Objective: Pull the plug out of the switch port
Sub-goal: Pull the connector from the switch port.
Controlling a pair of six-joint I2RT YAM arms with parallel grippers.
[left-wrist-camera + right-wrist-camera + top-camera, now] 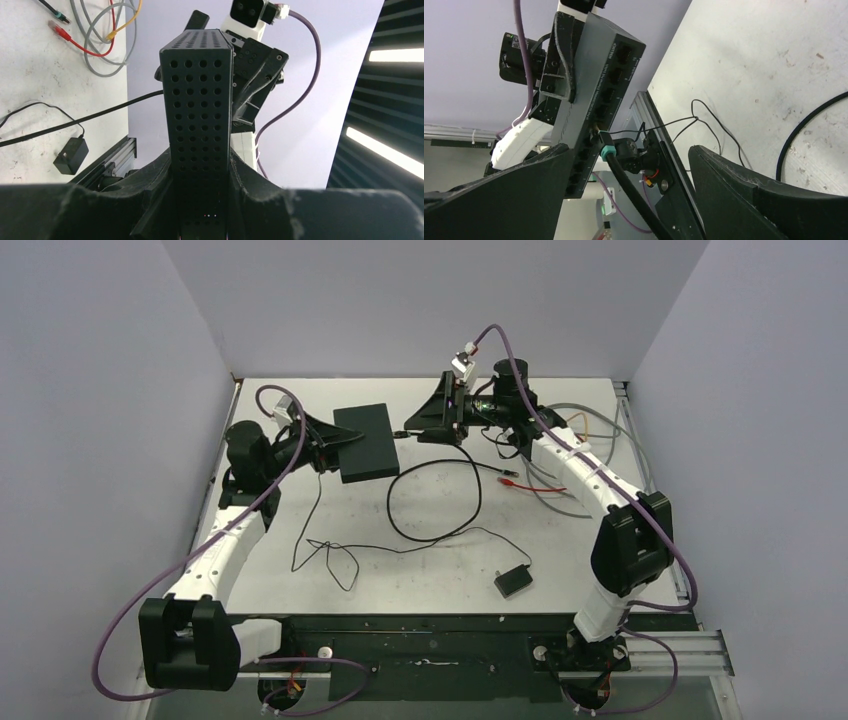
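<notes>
My left gripper (335,445) is shut on the flat black switch (365,440) and holds it raised off the table. In the left wrist view the switch's perforated side (200,115) stands clamped between my fingers (250,200). The right wrist view shows the switch's row of sockets (599,100), with a plug with a teal collar (607,151) sitting at one socket and its thick black cable (634,200) running down. My right gripper (415,428) is open at the switch's right edge, its jaws either side of the cable just behind the plug and not touching it.
The black cable loops over the table's middle (435,500). A small black adapter block (512,581) with a thin cord lies near the front, also in the left wrist view (71,155). Grey, red and orange cables (575,440) lie at the back right.
</notes>
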